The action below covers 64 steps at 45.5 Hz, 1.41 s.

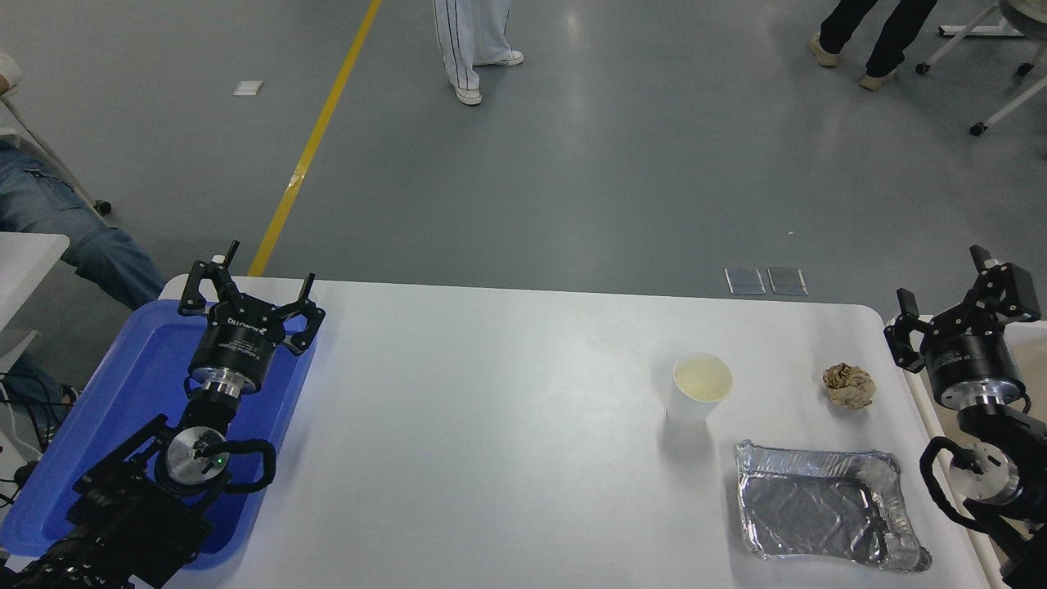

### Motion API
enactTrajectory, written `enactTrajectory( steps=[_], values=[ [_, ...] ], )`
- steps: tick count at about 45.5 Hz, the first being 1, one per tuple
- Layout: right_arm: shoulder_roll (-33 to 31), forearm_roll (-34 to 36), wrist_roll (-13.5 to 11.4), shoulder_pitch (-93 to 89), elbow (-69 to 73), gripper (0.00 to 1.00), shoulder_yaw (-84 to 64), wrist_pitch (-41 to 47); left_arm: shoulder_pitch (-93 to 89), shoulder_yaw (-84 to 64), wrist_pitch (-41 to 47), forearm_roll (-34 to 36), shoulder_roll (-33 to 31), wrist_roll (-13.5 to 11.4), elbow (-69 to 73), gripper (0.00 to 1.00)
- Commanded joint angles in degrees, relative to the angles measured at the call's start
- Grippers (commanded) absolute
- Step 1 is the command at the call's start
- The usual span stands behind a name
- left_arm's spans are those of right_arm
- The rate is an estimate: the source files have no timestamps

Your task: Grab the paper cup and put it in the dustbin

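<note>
A white desk [491, 425] carries a blue tray [139, 384] at its left edge, a crumpled brown paper ball [849, 385] near the right edge, and a crinkled silver foil tray [826, 505] at the front right. Beyond lies grey floor with a yellow line [315, 135]; a person's striped trousers [468, 37] show at the top

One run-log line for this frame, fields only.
stage: pre-grasp | paper cup: upright on table, untouched | right gripper: open, at table's right edge | left gripper: open, over blue tray
</note>
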Motion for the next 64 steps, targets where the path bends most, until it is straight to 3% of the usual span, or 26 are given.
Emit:
enactTrajectory(
  steps=[1,14,20,22,39,51,64],
  values=[
    [1.95,0.12,-0.27,0.30,0.27,1.00,-0.07,0.16,0.00,0.00,0.00,0.00,0.00,0.00,0.00,1.00],
    [2.39,0.03,-0.80,0.39,0.62,1.00,-0.06,2.53,0.00,0.00,0.00,0.00,0.00,0.00,0.00,1.00],
    [2.31,0.20,-6.33,0.91,0.35,1.00,0.02,2.80,0.00,0.00,0.00,0.00,0.00,0.00,0.00,1.00],
    [2.31,0.21,-7.04,1.09,0.44,1.00,0.02,2.71,0.00,0.00,0.00,0.00,0.00,0.00,0.00,1.00],
    [2.22,1.08,-6.95,2.06,0.70,1.00,-0.41,2.01,0.00,0.00,0.00,0.00,0.00,0.00,0.00,1.00],
    [-6.57,11.54,-7.13,10.40,4.66,1.00,-24.92,-2.91,0.00,0.00,0.00,0.00,0.00,0.00,0.00,1.00],
    [-13.42,12.25,-7.13,22.44,5.01,1.00,-45.67,-3.26,0.00,0.00,0.00,0.00,0.00,0.00,0.00,1.00]
  ],
)
